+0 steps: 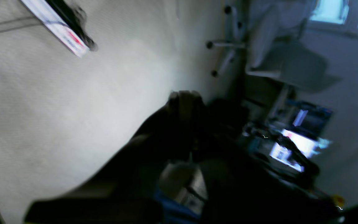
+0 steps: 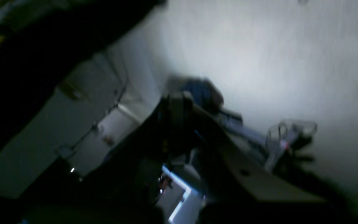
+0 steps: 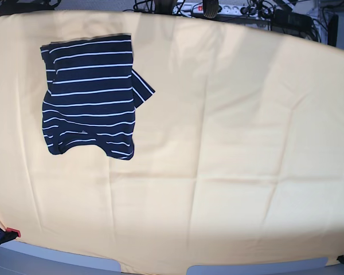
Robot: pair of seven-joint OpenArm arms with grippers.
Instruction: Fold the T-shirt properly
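Note:
The T-shirt [image 3: 90,94], dark navy with thin white stripes, lies folded into a compact rectangle at the far left of the table in the base view, with one corner sticking out on its right side. Neither arm shows in that view. The left wrist view is blurred and looks away from the table at a pale floor and the room; my left gripper [image 1: 185,99] shows as a dark shape with its fingers together and nothing in them. In the right wrist view my right gripper [image 2: 177,99] is likewise raised, shut and empty.
A plain yellow cloth [image 3: 229,143] covers the whole table. Cables and a power strip [image 3: 218,8] run along the far edge. A red clamp [image 3: 11,232] grips the cloth at the front left corner. Lit screens [image 1: 294,146] glow in the room behind.

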